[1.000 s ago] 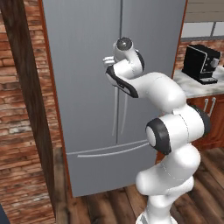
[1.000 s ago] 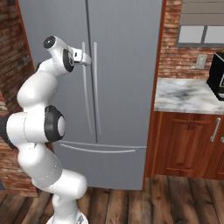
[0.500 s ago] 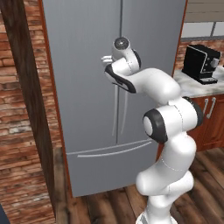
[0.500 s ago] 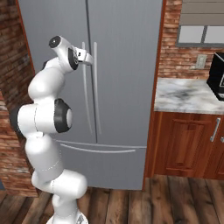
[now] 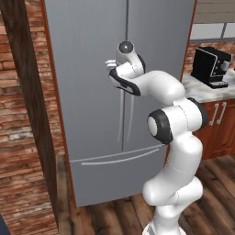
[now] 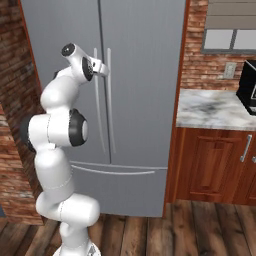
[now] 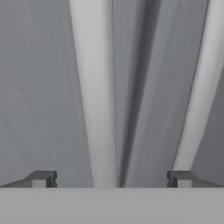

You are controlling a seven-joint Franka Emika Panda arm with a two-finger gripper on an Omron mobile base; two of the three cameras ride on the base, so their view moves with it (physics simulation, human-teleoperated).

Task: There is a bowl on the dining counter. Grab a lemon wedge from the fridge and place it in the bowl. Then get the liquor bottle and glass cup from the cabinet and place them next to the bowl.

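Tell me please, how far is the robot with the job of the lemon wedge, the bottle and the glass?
Nothing looks finished: the tall grey steel fridge has both doors closed. In hand now: the open two-finger gripper is at the pale vertical left door handle, its fingertips on either side but not closed on it. Left: open the door, then everything else in the task.

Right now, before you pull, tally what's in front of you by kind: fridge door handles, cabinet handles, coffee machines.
Fridge door handles: 2 upright, plus 1 drawer bar
Cabinet handles: 2
Coffee machine: 1
Total: 6
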